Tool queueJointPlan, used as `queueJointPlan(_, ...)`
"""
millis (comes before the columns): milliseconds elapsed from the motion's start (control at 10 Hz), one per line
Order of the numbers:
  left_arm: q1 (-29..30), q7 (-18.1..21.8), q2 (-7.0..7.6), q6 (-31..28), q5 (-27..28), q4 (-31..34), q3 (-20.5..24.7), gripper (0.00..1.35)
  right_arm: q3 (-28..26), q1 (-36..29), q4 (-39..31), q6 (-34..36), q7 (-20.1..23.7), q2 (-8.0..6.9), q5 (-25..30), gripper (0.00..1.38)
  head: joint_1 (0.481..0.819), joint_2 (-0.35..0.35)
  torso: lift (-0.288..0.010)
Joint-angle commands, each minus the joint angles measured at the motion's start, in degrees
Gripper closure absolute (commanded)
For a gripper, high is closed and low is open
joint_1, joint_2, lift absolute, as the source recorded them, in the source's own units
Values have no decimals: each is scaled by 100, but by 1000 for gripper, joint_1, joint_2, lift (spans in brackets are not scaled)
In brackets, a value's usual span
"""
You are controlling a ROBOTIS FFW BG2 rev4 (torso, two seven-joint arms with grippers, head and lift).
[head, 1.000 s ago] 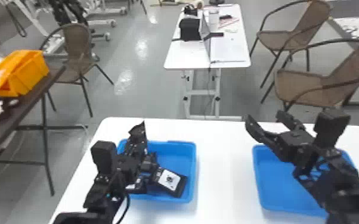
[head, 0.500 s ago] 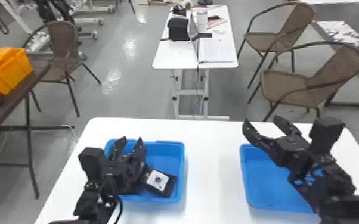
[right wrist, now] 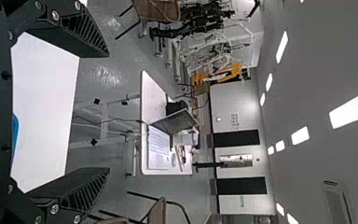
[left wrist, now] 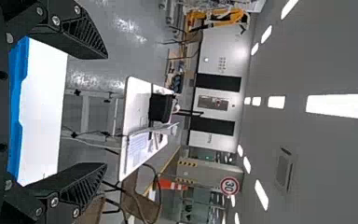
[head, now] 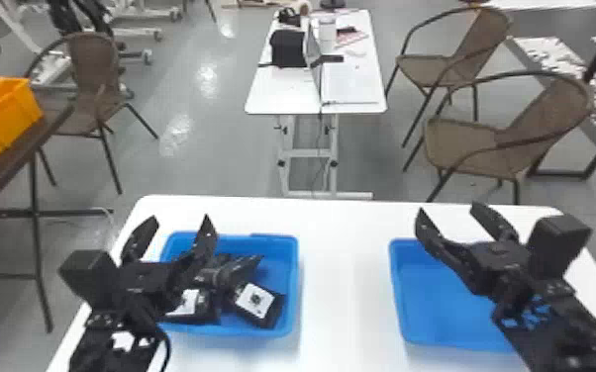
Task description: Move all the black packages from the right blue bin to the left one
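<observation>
You are looking across a white counter [head: 344, 277] with two blue bins on it. The left bin [head: 292, 277] holds black packages. One package [head: 256, 301] lies by its right near corner, with a white label facing up. Another package [head: 189, 304] with a white label sits left of it, partly behind your arm. More dark packaging is crowded between and beyond them; you cannot tell the exact count.

Your left gripper [head: 178, 220] hangs above the far left part of that bin, its fingers spread wide and holding nothing. Your right gripper [head: 448, 208] is above the far side of the right bin [head: 397, 292], its fingers also wide apart, with nothing in their hold. Your right arm hides part of this bin.

Beyond the counter stands a white table [head: 277, 96] with a laptop [head: 314, 49] and a black bag [head: 287, 48]. At the left, an orange bin [head: 10, 114] rests on a dark table [head: 20, 149]. Two brown chairs [head: 542, 118] stand to the right, and another brown chair [head: 91, 64] stands to the left.
</observation>
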State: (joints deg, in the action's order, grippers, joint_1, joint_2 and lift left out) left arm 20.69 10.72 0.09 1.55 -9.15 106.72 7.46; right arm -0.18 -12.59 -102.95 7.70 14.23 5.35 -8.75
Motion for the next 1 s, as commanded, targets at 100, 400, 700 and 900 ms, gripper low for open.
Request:
queueJointPlan(100, 972, 0, -24, -14, 256, 710, 160, 219, -131, -947, -761, -14, -70, 10, 427, 167, 695, 83, 0)
queueJointPlan(400, 1561, 0, -24, -67, 951, 965, 212, 219, -246, -2037, -1482, 355, -61, 10, 479, 167, 695, 86, 0)
queueJointPlan(700, 1869, -386, -24, -102, 1311, 1272, 133, 219, -448, -2599, -1737, 382, -79, -359, 629, 167, 695, 105, 0)
queueJointPlan(900, 1860, -386, -24, -163, 1320, 1325, 107, 219, -448, -2511, -1676, 355, 62, -464, 726, 167, 695, 98, 0)
